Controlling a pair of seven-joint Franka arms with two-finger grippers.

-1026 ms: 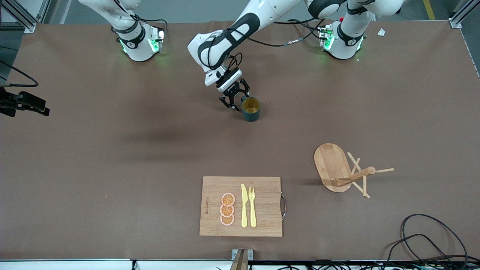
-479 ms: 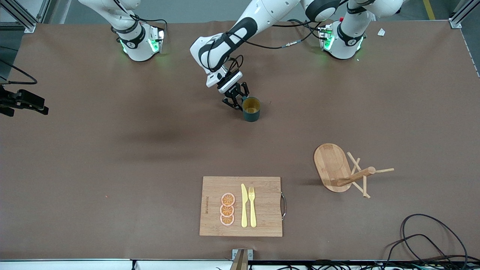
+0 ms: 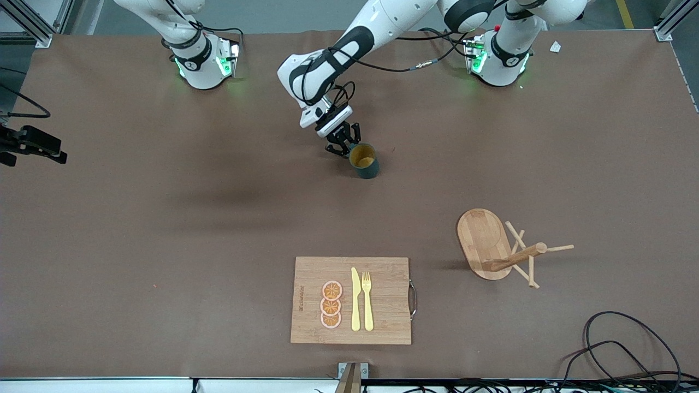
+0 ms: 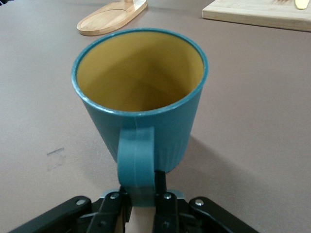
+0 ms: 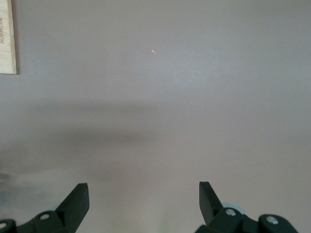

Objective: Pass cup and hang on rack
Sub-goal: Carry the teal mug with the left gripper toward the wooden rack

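The dark teal cup [image 3: 365, 160] with a yellowish inside sits near the table's middle, closer to the robots' bases. My left gripper [image 3: 345, 148] is low beside it and shut on its loop handle [image 4: 137, 162]. In the left wrist view the cup [image 4: 146, 116] fills the picture, with my left gripper [image 4: 142, 196] clamped on the handle. The wooden rack [image 3: 494, 248], with an oval base, a post and thin pegs, stands toward the left arm's end, nearer the front camera. My right gripper [image 5: 143, 196] is open and empty, over bare table.
A wooden cutting board [image 3: 306, 300] with orange slices [image 3: 331, 304], a yellow knife [image 3: 355, 299] and a fork [image 3: 367, 300] lies near the front edge. A black cable [image 3: 628, 344] coils at the front corner by the left arm's end. The rack's base [image 4: 109, 17] shows in the left wrist view.
My left gripper's fingers have closed from wide open onto the cup's handle. The cup has tipped slightly. The rack and the board have not moved.
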